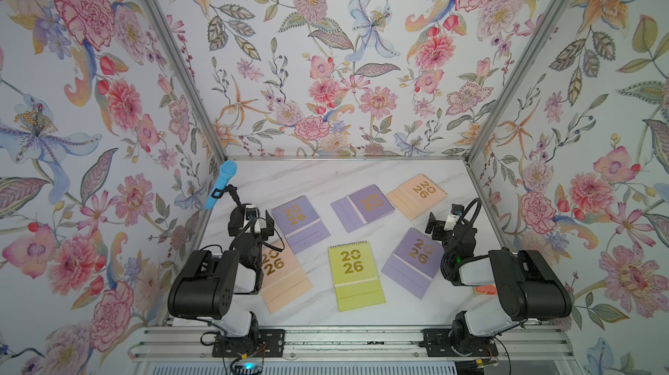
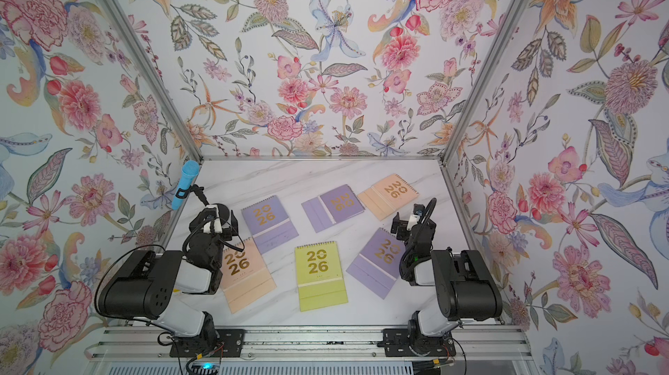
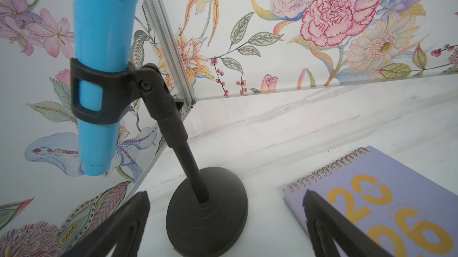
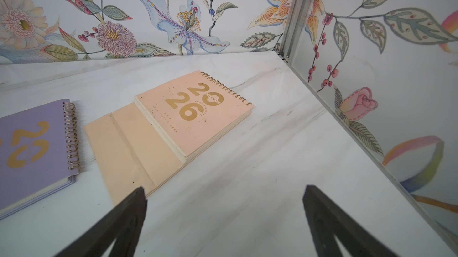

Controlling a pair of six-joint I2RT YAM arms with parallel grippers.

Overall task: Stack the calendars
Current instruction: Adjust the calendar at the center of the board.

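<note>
Both grippers spread wide, nothing in them: left gripper (image 3: 225,193) and right gripper (image 4: 224,188) hang low over the marble table (image 1: 325,181). All six calendars lie flat on it, none stacked yet. The near peach calendar (image 1: 286,282) is partly hidden by the left arm, with the yellow calendar (image 1: 356,273) front-middle. Then there's the right lavender calendar (image 1: 412,263) and the left lavender calendar (image 1: 300,223). At the back, the far lavender calendar (image 1: 362,206) lies just beside the far peach calendar (image 1: 416,196). Blue microphone (image 1: 221,185) on its black stand (image 3: 207,208) is in the far-left corner, right by the left gripper.
</note>
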